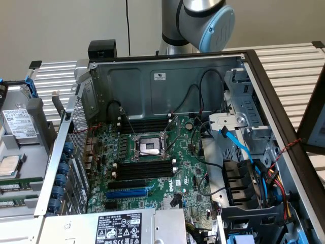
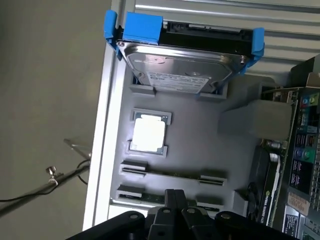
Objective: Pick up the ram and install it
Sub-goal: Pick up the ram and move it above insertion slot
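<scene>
Two rams lie edge-up in holders on a grey tray (image 2: 235,165) beside the computer case: one green stick (image 2: 172,175) and a second ram (image 2: 150,197) closer to my gripper. My gripper (image 2: 175,192) hangs over that closer stick with its black fingers pressed together and nothing between them. Whether the tips touch the stick I cannot tell. In the exterior view the same rams (image 1: 12,188) sit on the tray at the exterior view's left. The motherboard's black slots with white end clips (image 1: 144,169) stand bare inside the open case.
The tray also holds a hard drive in a blue caddy (image 2: 182,65) and a square processor (image 2: 148,134). The open case's metal wall (image 1: 63,152) rises between tray and motherboard (image 1: 152,178). Cables and a drive cage (image 1: 249,178) crowd the exterior view's right. A blue slot (image 1: 127,193) lies below the black ones.
</scene>
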Controlling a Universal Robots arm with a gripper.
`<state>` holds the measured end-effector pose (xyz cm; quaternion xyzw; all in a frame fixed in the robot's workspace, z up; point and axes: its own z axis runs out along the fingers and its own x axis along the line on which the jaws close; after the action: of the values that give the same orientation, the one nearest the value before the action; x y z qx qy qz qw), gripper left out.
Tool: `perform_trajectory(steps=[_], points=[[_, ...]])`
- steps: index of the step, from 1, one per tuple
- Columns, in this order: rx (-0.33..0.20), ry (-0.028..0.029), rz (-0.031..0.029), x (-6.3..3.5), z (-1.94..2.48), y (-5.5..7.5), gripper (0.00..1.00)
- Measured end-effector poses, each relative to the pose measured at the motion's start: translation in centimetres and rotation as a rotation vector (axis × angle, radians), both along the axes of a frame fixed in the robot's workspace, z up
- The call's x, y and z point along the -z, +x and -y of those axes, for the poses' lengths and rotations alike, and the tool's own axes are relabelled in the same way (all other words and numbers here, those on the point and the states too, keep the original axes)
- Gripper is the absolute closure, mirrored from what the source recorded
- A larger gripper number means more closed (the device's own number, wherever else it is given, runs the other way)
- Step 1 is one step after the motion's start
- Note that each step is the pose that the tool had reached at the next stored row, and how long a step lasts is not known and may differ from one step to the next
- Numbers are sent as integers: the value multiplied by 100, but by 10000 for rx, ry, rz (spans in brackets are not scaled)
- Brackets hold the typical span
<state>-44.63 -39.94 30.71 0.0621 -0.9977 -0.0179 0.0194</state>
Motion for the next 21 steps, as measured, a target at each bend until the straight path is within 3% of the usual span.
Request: perform_trajectory(steps=[11, 21], points=[[-2001, 0, 0, 31, 0, 0, 89], [-3805, -2, 0, 130, 0, 0, 89]])
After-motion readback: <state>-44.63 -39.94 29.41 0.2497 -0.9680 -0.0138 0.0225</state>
